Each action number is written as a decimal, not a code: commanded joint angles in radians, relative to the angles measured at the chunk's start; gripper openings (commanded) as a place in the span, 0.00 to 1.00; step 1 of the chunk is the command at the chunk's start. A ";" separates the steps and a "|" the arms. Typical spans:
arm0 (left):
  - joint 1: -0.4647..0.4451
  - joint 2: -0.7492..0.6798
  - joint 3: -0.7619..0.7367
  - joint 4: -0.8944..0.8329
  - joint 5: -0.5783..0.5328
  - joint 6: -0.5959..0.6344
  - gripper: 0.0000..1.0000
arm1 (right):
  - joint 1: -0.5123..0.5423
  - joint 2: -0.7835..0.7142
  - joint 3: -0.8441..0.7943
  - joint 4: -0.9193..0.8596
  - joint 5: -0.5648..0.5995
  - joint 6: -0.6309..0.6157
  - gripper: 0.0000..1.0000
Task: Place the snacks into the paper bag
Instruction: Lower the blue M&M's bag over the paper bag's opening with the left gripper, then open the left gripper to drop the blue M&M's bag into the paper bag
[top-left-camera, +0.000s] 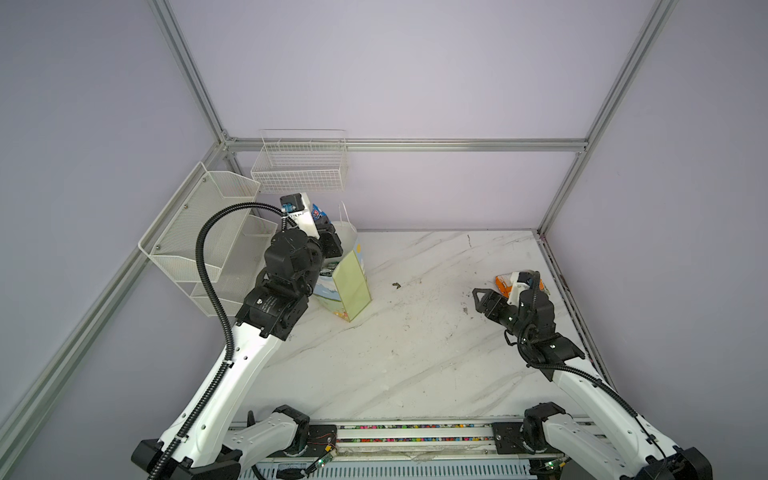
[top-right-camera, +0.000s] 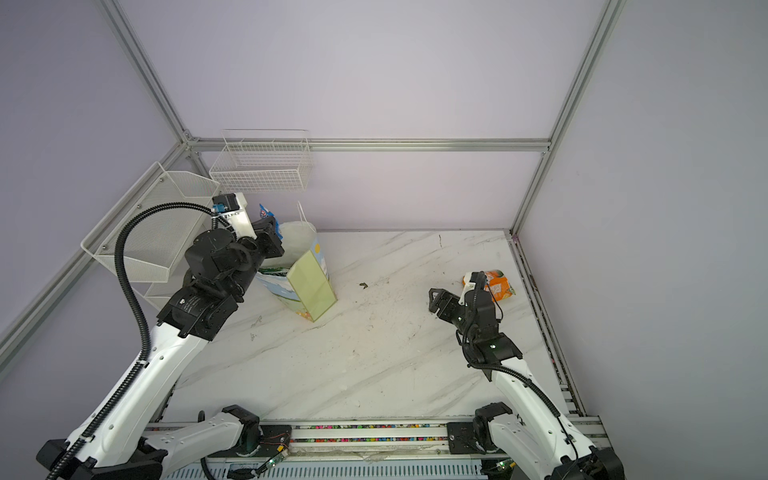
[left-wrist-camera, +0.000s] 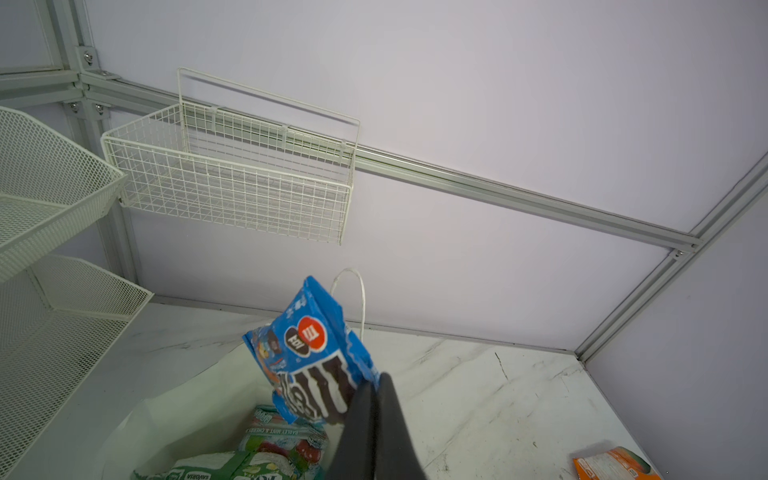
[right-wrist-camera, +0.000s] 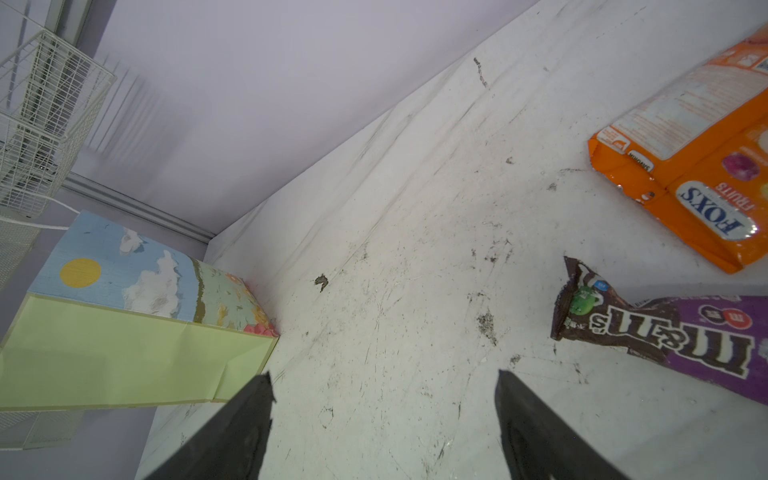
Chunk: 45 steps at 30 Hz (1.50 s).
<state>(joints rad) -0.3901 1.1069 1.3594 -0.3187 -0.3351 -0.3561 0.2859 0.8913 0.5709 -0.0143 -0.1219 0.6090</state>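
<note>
Currently in my left hand (left-wrist-camera: 376, 384): it is clamped shut on the lower edge of the small blue crinkly snack packet (left-wrist-camera: 309, 353), which stands up past my fingertips.
Bag below that hand: the upright paper bag with painted sky-and-field faces and pale green sides (top-left-camera: 352, 286) has its white-lined mouth just under and beside my left hand. Green crinkly packets (left-wrist-camera: 274, 444) already lie inside.
Step, as I judge it: carry the blue packet over the mouth and let it drop in.
Risk of slipping: I pinch only a thin strip of slick wrapper, so it may slide out early or swing as I move.
Risk at the handle: the white string handle (left-wrist-camera: 361, 299) rises right behind the packet. The packet's top could snag on it, or the packet could fall past the far rim onto the desk by the wall.
Risk of tipping: the bag is light paper and my wrist is close over its near rim. A nudge could fold that wall or knock the bag over and spill what is inside.
My right hand (right-wrist-camera: 384, 380): it is spread wide and empty above the bare white marbled desk (right-wrist-camera: 415, 208).
Left for that hand: the dark purple bar wrapper (right-wrist-camera: 665, 336) lies off to one side of my fingertips, with the orange crinkly packet (right-wrist-camera: 685, 166) beyond it. Both are flat on the desk, and I touch neither.
Risk on those picks: flat wrappers give my fingers little to catch. I may shove one along instead of lifting it, and the orange packet lies near the desk's edge.
</note>
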 joint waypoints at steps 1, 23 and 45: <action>0.030 -0.005 -0.044 0.018 0.037 -0.036 0.00 | -0.003 0.003 -0.013 0.024 -0.007 0.008 0.85; 0.105 0.025 -0.081 -0.012 0.119 -0.117 0.00 | -0.004 0.006 -0.012 0.024 -0.011 0.006 0.85; 0.063 0.004 -0.050 -0.023 0.192 -0.132 0.90 | -0.003 0.035 0.020 0.030 -0.015 0.004 0.85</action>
<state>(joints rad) -0.3061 1.1477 1.3106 -0.3649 -0.1589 -0.4965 0.2859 0.9222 0.5716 -0.0109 -0.1352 0.6090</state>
